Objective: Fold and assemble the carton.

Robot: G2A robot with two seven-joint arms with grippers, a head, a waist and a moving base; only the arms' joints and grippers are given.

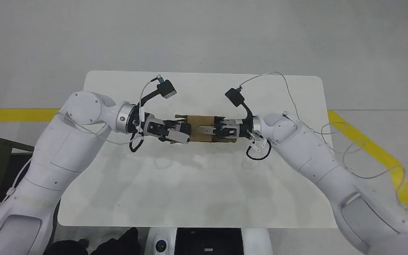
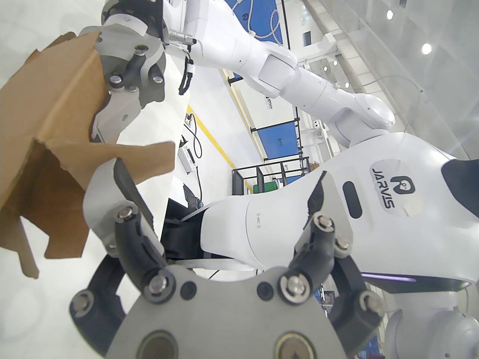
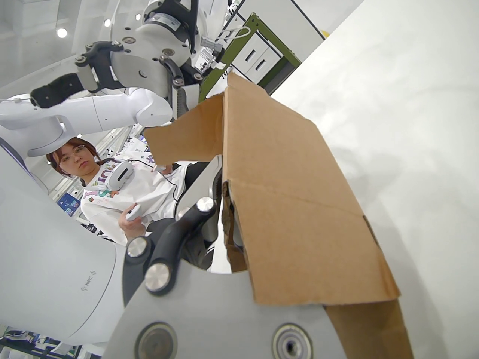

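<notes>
hiding right pincer (image 2: 98, 128) tips: carton (image 3: 284, 188)

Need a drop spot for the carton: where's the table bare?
Bare: table near half, between carton and robot-side edge; also far strip beyond it. Crowded: the middle, where left tool and right tool meet the carton.

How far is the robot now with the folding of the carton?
Done: the carton is off the table and looks partly opened up. In hand: the right gripper clamps one end, and the left gripper, open, has a finger against a loose flap. To do: the flaps stick out unfolded, so no end looks closed yet.
</notes>
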